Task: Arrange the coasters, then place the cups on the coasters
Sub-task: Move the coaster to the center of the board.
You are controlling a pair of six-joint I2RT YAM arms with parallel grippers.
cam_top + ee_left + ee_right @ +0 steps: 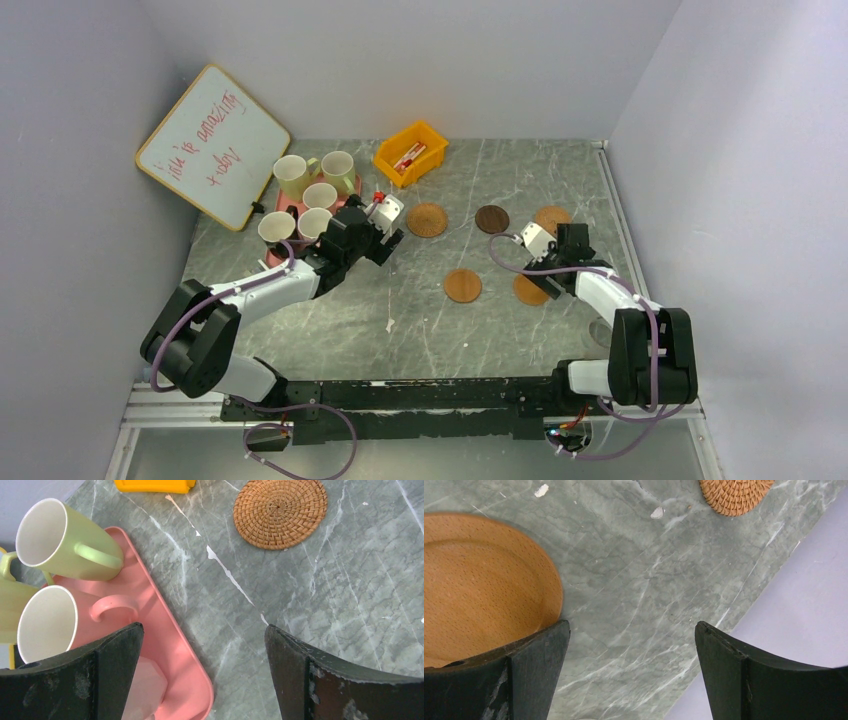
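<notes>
- Partly, one plain orange-brown coaster (528, 292), at 4 o'clock on the grey marbled table (400, 330), is covered by the right arm (600, 290).
- In the right wrist view a woven-textured disc (734, 495) is cut off at 1 o'clock and a speckled orange disc (484, 580) at 9 o'clock.
- The five cups (310, 200) are crowded on a pink tray (175, 645) at 10 o'clock, so the tray is mostly hidden from above. The outer colour of the nearest cup (276, 228) cannot be made out.
- Whitish insides are seen on all the cups. Two pale green ones stand at the far side, with pale pink ones nearer.
- Four more flat discs lie well apart from the cups: a woven tan coaster (427, 219) at 12 o'clock, a dark brown coaster (491, 218) at 1 o'clock, a tan coaster (552, 218) at 2 o'clock, and an orange coaster (462, 285) near the centre.
- The left gripper (203, 630) is spread wide with nothing held, over the tray's edge and bare table.
- The right gripper (632, 626) is likewise spread wide and empty. Whether its left finger touches the orange disc cannot be told.
- The contents of a yellow bin (410, 152) at the far edge are too small to identify.
</notes>
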